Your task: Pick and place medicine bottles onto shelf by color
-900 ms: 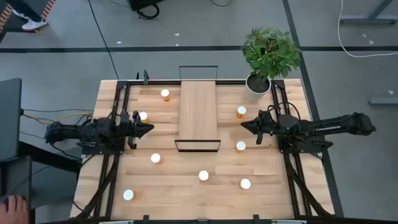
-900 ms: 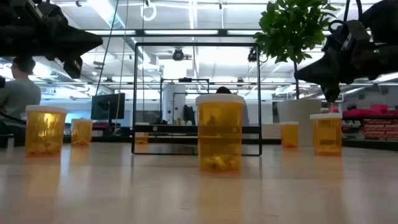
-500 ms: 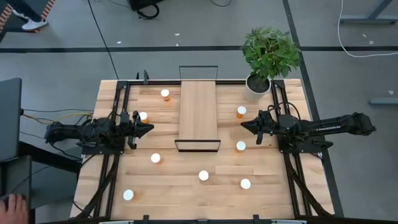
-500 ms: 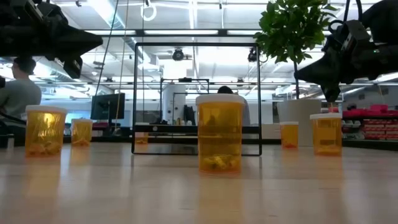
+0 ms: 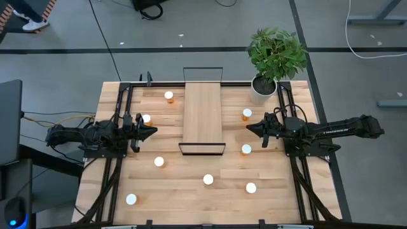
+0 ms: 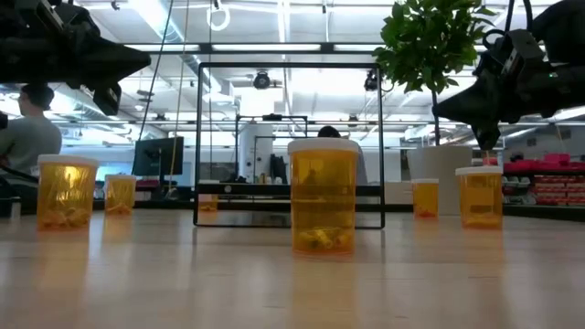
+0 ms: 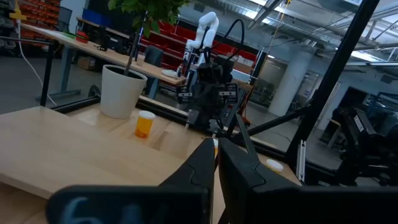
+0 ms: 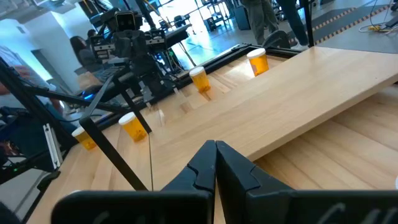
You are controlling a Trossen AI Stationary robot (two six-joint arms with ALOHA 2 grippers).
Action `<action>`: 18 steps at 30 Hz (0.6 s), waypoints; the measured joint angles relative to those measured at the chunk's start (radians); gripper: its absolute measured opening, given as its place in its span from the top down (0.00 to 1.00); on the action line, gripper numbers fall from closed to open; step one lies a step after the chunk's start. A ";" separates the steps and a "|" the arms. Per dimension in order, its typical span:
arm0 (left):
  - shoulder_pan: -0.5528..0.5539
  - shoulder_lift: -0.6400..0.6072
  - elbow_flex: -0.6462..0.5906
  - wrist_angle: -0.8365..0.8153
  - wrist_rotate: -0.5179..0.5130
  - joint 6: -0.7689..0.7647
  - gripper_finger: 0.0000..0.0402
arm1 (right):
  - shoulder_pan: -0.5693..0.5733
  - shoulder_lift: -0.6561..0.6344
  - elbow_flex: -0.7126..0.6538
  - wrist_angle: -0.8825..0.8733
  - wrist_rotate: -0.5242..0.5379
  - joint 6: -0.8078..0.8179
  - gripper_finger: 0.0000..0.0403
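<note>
Several medicine bottles with white caps and orange bodies stand upright on the wooden tabletop around the shelf point(image 5: 202, 117). The shelf is a long light-wood board with a black frame at its ends, in the table's middle. Bottles stand left of it point(image 5: 168, 96) point(image 5: 146, 118) point(image 5: 159, 161), right of it point(image 5: 247, 114) point(image 5: 246, 149), and toward the near edge point(image 5: 208, 180) point(image 5: 250, 187) point(image 5: 131, 199). My left gripper point(image 5: 154, 131) hovers shut and empty left of the shelf, beside a bottle. My right gripper point(image 5: 248, 129) hovers shut and empty right of the shelf, between two bottles. The fingers meet in both wrist views point(image 7: 216, 149) point(image 8: 216, 149).
A white pot with a green plant point(image 5: 262, 87) stands at the table's far right corner, close behind my right arm. Black rails run along the table's left and right sides. A person sits in the room beyond the table point(image 6: 23, 137).
</note>
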State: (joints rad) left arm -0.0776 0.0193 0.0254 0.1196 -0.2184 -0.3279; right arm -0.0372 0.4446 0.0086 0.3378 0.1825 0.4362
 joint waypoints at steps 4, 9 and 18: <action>0.000 0.000 0.000 0.000 0.000 0.000 0.91 | 0.000 0.000 0.000 0.000 0.000 0.000 0.96; 0.000 0.000 0.000 0.000 0.000 0.000 0.92 | 0.000 0.000 0.000 0.000 0.000 0.000 0.96; 0.000 0.000 0.000 0.000 0.000 0.000 0.93 | 0.000 0.000 0.000 0.000 0.000 0.000 0.96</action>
State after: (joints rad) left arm -0.0777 0.0196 0.0257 0.1192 -0.2184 -0.3283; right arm -0.0370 0.4445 0.0088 0.3378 0.1827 0.4362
